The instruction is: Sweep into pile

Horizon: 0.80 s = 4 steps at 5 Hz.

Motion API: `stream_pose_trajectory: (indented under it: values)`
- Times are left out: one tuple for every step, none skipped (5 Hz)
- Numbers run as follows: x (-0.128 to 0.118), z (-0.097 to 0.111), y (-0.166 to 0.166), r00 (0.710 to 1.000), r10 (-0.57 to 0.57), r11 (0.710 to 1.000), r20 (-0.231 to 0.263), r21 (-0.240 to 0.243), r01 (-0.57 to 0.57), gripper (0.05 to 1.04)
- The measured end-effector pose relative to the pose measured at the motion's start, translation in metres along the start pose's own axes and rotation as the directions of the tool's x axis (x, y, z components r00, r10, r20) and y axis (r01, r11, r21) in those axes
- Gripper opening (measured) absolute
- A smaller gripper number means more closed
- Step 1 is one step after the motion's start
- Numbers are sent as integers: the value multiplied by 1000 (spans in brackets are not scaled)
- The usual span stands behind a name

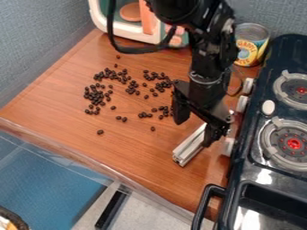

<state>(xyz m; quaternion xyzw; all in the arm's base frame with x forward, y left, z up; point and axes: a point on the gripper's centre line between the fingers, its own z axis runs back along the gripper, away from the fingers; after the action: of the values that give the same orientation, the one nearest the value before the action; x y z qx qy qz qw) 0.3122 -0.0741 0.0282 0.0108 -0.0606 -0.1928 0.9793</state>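
My jaws [193, 131] stand open over the wooden surface [138, 164], right of its middle, with a gap between them. With the top of the camera view as twelve and my jaws as the hub, the small, dark, rounded beans [96, 94] lie scattered from nine to eleven o'clock, thickest toward ten, a few near my jaws and a single one well off at nine. A straight, grooved metal bar [190, 144] slants across just beside my jaws, its cut end toward seven; whether I touch it I cannot tell.

The stove [243, 155] walls me in at three o'clock, glossy black, with pale knobs [242, 104] along the side facing me and ribbed grey burners [294, 143] with red centres. Its curved black handle [207, 197] juts over the surface near six. At one o'clock, behind my arm, a round, ridged metal can [251, 33] with a yellow and blue label stands upright beside the stove. A toy oven [111, 29], white and smooth with rounded edges and an orange handle, bounds the beans at eleven. The surface has reddish-brown, streaky grain, and a clear, shiny strip [78, 155] borders it from nine round to seven. Rough, blue-grey walls [36, 40] rise beyond.
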Motion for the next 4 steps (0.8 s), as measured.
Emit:
stream_pose_trajectory:
  values:
    - [-3,-8,1,1000,-8,1000,-22,4,9,947]
    - [-2,-10,0,1000,0,1000,-18,-2,0,656]
    - [-2,-10,3,1000,8,1000,-14,-5,-8,382]
    - [-1,-9,7,1000,18,1000,-10,-4,-18,366]
